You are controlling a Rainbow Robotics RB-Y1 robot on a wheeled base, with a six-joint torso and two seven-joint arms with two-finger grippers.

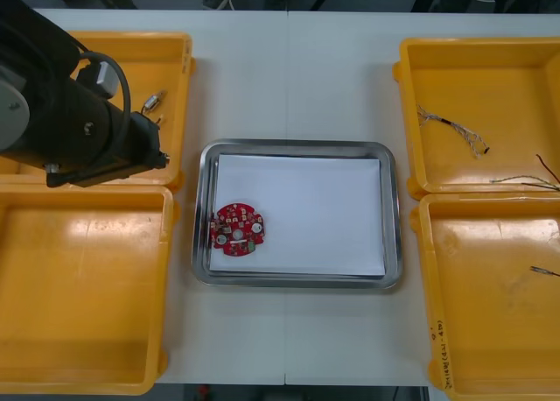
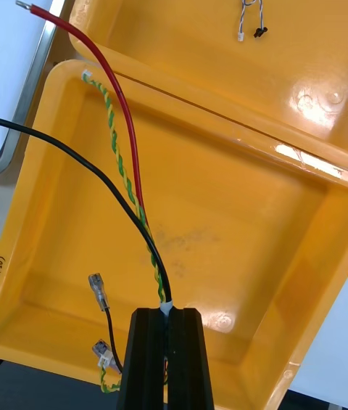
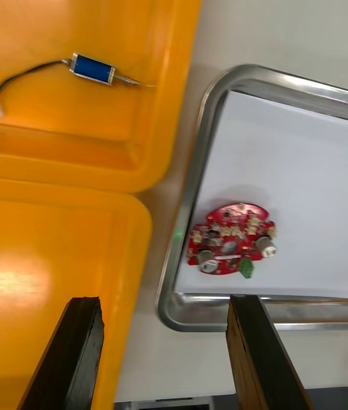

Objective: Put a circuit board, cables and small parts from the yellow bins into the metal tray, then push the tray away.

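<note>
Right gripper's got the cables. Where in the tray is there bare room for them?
The tray is bare from the circuit board to its right rim and along its far side. Only its near-left corner is crowded, by the board; the open left gripper hangs left of it. The right gripper, shut on the cables, is over the near right bin.

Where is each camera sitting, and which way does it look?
Front view: above the arms, looking steeply down at the table, yellow bins and metal tray; the left arm shows.
Left wrist view: on the left wrist, looking down past the open left pincer at the tray's corner.
Right wrist view: on the right wrist, looking into a yellow bin; the right pincer is shut on cables.
Shared: front and left wrist views both show the red circuit board lying in the tray.
</note>
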